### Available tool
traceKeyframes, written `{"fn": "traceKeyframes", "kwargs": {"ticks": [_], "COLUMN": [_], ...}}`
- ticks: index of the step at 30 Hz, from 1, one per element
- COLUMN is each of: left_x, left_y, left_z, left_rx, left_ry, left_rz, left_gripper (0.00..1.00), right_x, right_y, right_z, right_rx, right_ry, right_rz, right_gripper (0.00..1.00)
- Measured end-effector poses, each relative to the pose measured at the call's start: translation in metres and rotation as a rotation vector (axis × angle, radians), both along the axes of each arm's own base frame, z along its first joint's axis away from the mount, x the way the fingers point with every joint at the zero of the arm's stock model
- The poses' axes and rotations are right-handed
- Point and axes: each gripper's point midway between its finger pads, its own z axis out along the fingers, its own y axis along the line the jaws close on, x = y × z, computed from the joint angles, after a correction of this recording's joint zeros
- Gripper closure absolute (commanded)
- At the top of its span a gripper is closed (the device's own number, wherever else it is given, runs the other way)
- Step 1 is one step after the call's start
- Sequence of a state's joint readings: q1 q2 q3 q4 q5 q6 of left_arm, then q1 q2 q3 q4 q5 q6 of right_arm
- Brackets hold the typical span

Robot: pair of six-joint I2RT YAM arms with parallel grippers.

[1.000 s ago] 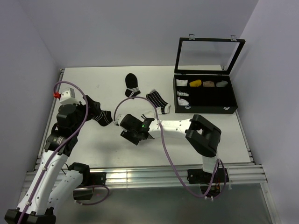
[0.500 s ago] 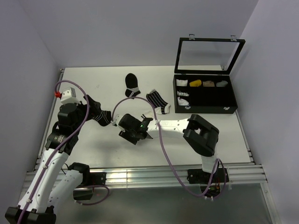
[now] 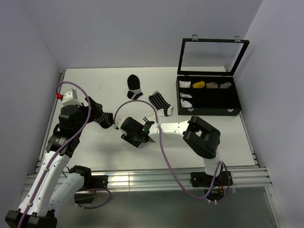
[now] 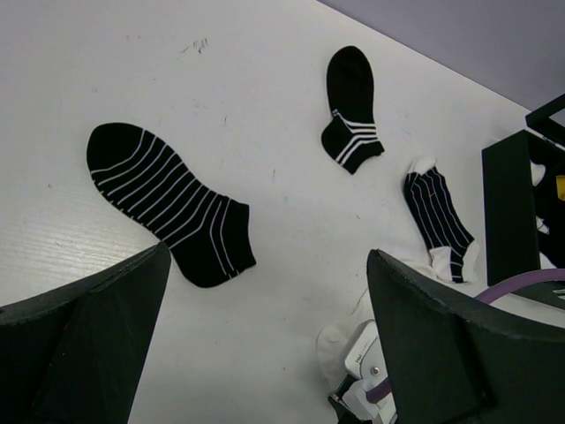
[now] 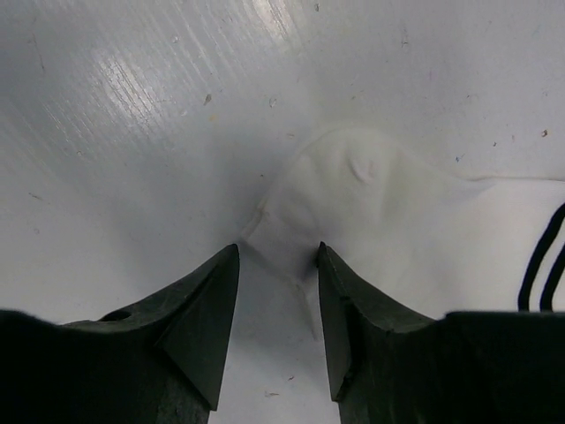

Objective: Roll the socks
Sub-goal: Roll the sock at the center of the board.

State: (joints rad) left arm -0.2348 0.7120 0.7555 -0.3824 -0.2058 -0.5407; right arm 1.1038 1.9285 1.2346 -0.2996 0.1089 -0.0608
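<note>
Black jaws of the right gripper (image 5: pixel 276 256) stood half-parted astride the puckered toe of the white sock (image 5: pixel 371 203) on the table (image 3: pixel 95 85), grip uncertain, while the black white-toed sock (image 3: pixel 161 103) lay flat beyond, neither rolled yet.

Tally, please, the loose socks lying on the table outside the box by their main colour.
Mostly black: 3 (thin-striped sock, banded sock, white-toed sock)
Mostly white: 1 (white sock)
Total: 4

Left gripper (image 4: pixel 267 265) spread wide; right gripper (image 5: pixel 278 252) half-narrowed.
</note>
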Motion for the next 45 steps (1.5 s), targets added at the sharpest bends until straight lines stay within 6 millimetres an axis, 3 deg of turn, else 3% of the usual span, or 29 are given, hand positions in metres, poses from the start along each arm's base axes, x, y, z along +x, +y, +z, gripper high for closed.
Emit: {"fn": "traceKeyframes", "kwargs": {"ticks": [9, 22, 31, 35, 41, 45], "left_x": [0.001, 0.001, -0.001, -0.002, -0.022, -0.034], "left_y": [0.0, -0.002, -0.024, -0.037, -0.061, -0.073], "left_z": [-0.002, -0.002, -0.007, -0.035, -0.114, -0.142], "left_rx": [0.001, -0.026, -0.156, -0.231, -0.333, -0.392], "left_ry": [0.008, 0.008, 0.048, 0.123, 0.345, 0.421], "left_rz": [-0.001, 0.004, -0.055, -0.076, -0.091, -0.088], "left_gripper": [0.01, 0.0, 0.01, 0.03, 0.09, 0.13], "right_x": [0.0, 0.0, -0.003, -0.006, -0.01, -0.01], "right_y": [0.004, 0.013, 0.018, 0.018, 0.013, 0.008], "right_z": [-0.001, -0.001, 0.0, 0.001, 0.002, 0.003], "right_rx": [0.028, 0.086, 0.215, 0.294, 0.399, 0.444], "right_ry": [0.009, 0.03, 0.167, 0.271, 0.432, 0.506], "right_rz": [-0.024, -0.057, -0.052, -0.051, -0.06, -0.072], "right_gripper": [0.62, 0.95, 1.0, 1.0, 0.99, 0.96]}}
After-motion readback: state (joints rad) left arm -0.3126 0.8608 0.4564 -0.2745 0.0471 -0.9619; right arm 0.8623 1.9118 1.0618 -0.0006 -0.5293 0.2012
